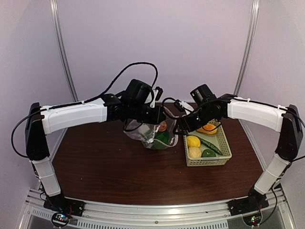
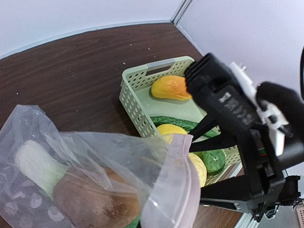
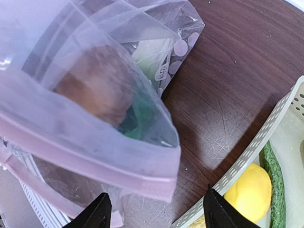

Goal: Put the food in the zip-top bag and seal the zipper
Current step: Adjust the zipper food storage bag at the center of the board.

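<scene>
Bag (image 3: 71,137) mouth ahead of spread right fingers (image 3: 93,214), brown food (image 3: 95,88) inside

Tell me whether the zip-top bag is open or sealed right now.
Open. In the right wrist view the zip-top bag gapes, the two pink halves of its zipper lying apart.

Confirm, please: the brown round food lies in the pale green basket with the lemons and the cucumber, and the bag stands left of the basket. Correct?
Not quite: the brown round food is inside the zip-top bag, not the basket, as the left wrist view shows through the clear plastic. The lemons and the cucumber do lie in the basket, with the bag left of it.
</scene>
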{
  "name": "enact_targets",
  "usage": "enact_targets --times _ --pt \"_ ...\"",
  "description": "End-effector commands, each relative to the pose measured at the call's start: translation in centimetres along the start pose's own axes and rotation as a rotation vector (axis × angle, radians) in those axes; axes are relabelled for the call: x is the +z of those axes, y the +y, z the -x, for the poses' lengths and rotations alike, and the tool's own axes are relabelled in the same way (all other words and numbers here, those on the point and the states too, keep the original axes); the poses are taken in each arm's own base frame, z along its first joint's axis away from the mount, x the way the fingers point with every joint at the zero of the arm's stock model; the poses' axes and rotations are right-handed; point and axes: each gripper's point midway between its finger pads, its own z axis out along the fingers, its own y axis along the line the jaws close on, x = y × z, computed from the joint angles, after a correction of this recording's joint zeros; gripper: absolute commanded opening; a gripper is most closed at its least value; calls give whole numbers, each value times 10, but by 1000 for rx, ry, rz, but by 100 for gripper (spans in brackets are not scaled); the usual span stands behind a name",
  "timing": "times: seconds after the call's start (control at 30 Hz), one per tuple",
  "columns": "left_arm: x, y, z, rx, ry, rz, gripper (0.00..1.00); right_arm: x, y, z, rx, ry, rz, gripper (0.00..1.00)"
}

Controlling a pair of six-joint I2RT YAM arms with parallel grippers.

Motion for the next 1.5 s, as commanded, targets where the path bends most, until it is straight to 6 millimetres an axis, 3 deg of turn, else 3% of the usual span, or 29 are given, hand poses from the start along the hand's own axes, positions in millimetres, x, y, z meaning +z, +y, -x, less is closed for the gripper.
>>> enact_targets --times 0.0,0.17,0.2,0.3,0.4,0.47,0.53,0.63,0.7,0.9,1.03,1.1,1.17,1.27,1.37,1.47 --pt "-23 -21 32 -5 -115 -79 0 1 1 13 18 -41 9 58" --pt "-21 -19 32 -4 -122 -68 0 1 5 20 2 -40 32 3" --pt "-21 -18 31 1 -122 -62 0 1 8 21 0 -36 50 0" --pt "-21 7 32 43 -103 65 0 -17 18 42 -28 -53 84 0" --pt "-40 63 42 97 -79 322 0 -61 23 86 -110 -165 63 0" --pt "-47 87 48 50 -94 347 0 -62 21 91 -119 -194 44 0" --pt "-48 75 60 7 -84 179 0 -53 21 90 -112 -146 65 0" --pt "-82 77 89 46 -160 268 0 -57 15 103 -109 -143 42 0" --pt "-91 79 92 59 -168 280 0 -61 6 111 -127 -168 -20 0" --pt "-79 78 89 128 -50 285 0 -56 7 123 -141 -186 -1 0" --pt "-89 72 110 172 -85 298 0 -51 17 141 -164 -208 63 0" --pt "-94 69 118 189 -111 294 0 -47 20 144 -167 -213 93 5" --pt "-85 65 111 201 -92 255 0 -41 22 140 -167 -188 116 19" --pt "-62 67 86 207 -11 203 0 -41 20 125 -182 -137 108 56" --pt "-45 67 60 223 66 149 0 -59 6 112 -239 -129 19 75" --pt "-43 64 54 233 74 119 0 -87 -14 99 -293 -151 -63 91"
